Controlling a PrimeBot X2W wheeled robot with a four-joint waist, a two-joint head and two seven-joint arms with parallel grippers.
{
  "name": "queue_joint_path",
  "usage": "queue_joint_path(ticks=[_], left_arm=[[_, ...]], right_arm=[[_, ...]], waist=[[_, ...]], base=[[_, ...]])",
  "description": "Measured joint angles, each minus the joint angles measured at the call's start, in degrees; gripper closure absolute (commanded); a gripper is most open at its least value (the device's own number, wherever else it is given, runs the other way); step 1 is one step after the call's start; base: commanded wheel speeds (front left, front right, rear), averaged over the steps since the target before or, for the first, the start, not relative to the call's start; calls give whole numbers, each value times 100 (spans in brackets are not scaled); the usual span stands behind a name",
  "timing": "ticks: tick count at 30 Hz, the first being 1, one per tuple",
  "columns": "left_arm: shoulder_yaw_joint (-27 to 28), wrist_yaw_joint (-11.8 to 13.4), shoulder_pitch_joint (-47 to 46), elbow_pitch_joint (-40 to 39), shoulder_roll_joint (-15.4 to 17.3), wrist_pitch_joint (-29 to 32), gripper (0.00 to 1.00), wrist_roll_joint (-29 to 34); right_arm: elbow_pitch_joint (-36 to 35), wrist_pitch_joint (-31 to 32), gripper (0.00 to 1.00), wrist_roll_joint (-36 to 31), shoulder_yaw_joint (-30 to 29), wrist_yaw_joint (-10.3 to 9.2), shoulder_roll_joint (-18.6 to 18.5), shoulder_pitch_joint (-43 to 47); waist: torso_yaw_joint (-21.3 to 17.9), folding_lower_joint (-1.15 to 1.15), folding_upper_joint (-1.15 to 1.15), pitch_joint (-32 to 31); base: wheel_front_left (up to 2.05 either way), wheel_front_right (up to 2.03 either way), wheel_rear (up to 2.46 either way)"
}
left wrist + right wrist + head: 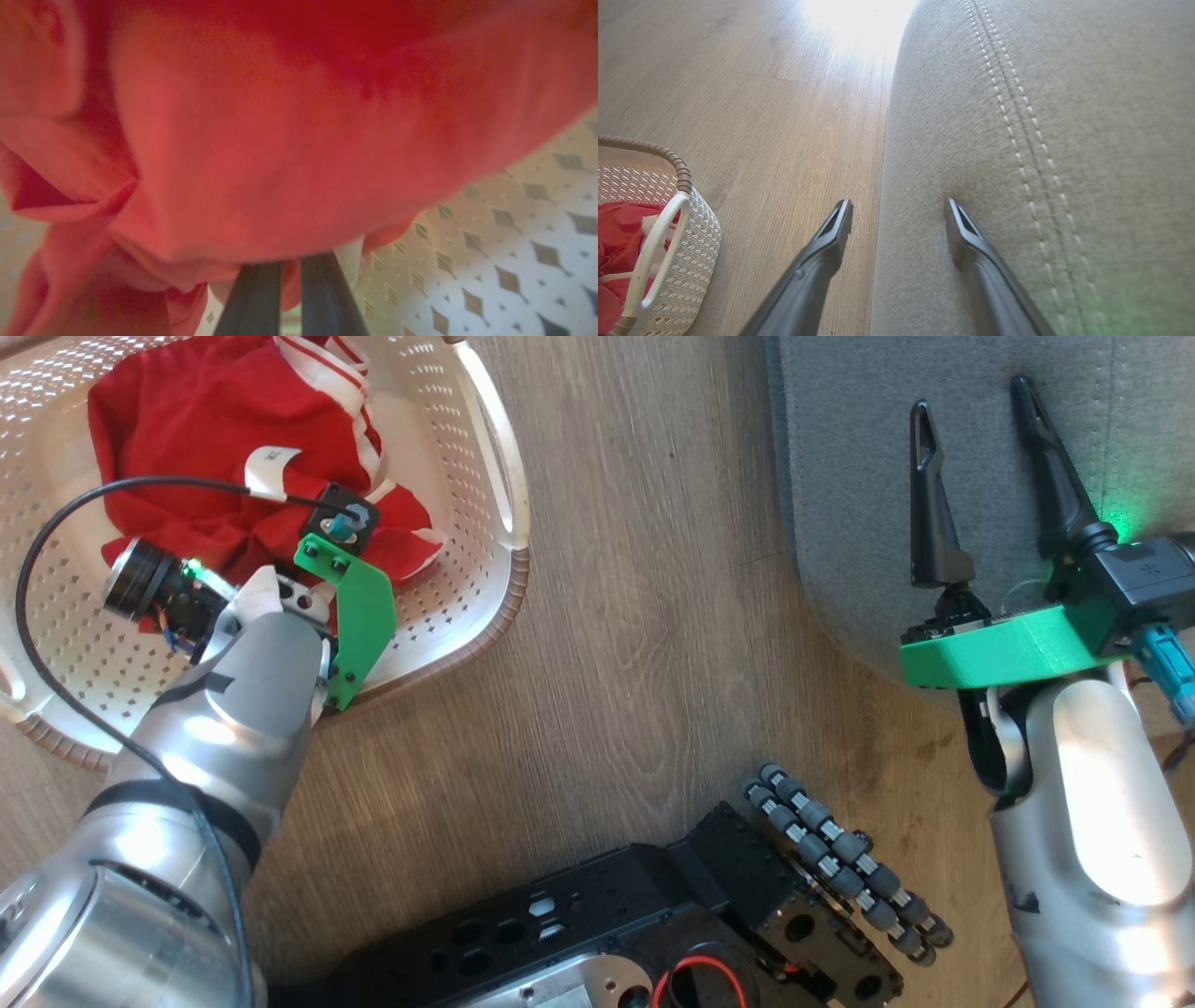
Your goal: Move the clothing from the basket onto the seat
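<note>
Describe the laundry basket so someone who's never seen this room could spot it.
Start from the grey seat, then cross the wood floor toward the robot's left to the basket. Its cream perforated walls, brown rim and red clothing inside set it apart.

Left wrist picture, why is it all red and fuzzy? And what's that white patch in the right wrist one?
Left wrist view: the clothing is too close to the lens, so it blurs. Right wrist view: light glares off the floor, washing it out white.
</note>
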Motion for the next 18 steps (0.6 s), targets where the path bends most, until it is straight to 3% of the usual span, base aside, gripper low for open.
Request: queue_joint_path(ticks=[11, 18], left_arm=[[-20, -16, 30, 14, 4, -109, 100, -130], [81, -30, 340, 16, -56, -478, 100, -333]], right_arm=[[207, 12, 0, 0, 103, -2, -10, -87], [530, 107, 0, -1, 144, 5, -30, -84]], waist=[[32, 0, 0, -166], [102, 2, 0, -644]], base=[[0, 0, 0], [0, 0, 0]])
